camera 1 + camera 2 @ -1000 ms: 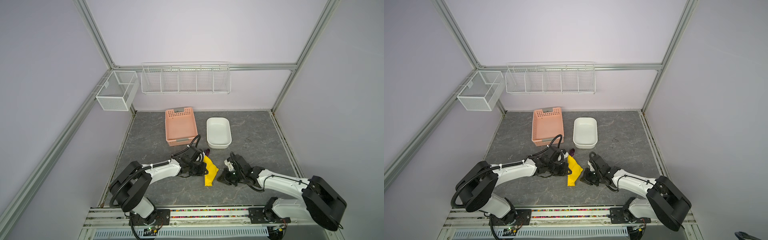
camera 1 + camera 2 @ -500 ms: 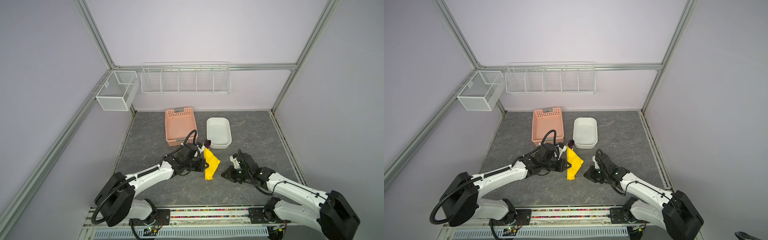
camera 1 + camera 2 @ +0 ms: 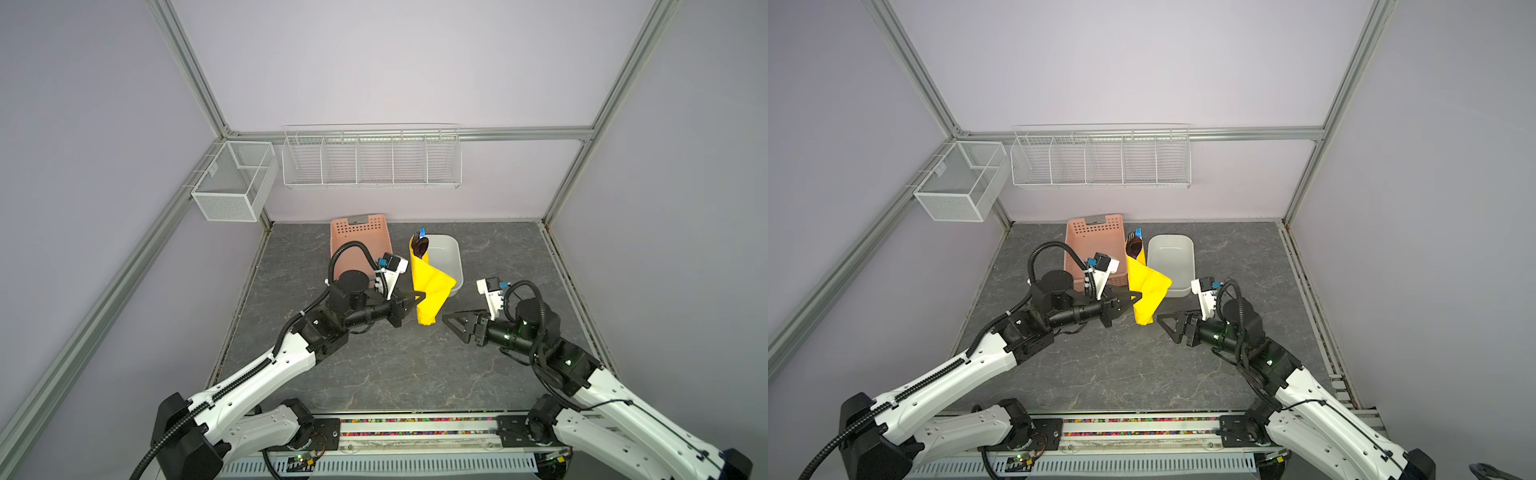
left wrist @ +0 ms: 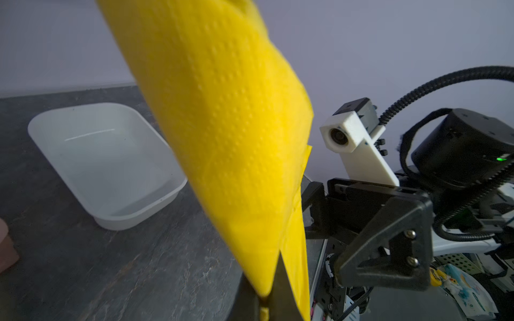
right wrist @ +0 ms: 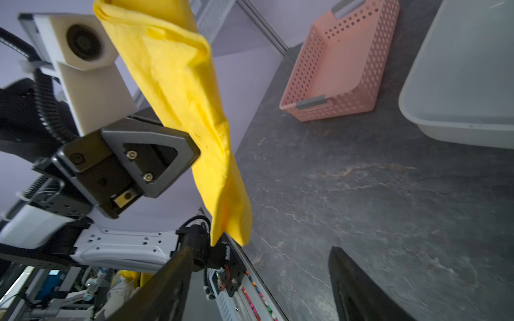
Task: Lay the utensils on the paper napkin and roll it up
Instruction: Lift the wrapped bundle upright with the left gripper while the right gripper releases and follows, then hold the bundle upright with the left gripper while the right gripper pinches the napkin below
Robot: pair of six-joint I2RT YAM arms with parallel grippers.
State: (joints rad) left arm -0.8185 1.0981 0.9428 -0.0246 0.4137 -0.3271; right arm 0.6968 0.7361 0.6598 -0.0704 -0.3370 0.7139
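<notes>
The left gripper is clamped on the lower half of the napkin, which is rolled into a loose tube and held upright, clear of the table. The heads of the utensils are seen poking out of the tube's top end. The right gripper is spread wide with nothing between its jaws, just beside the tube's bottom end. Behind the roll, a white tub and a pink basket are set side by side.
</notes>
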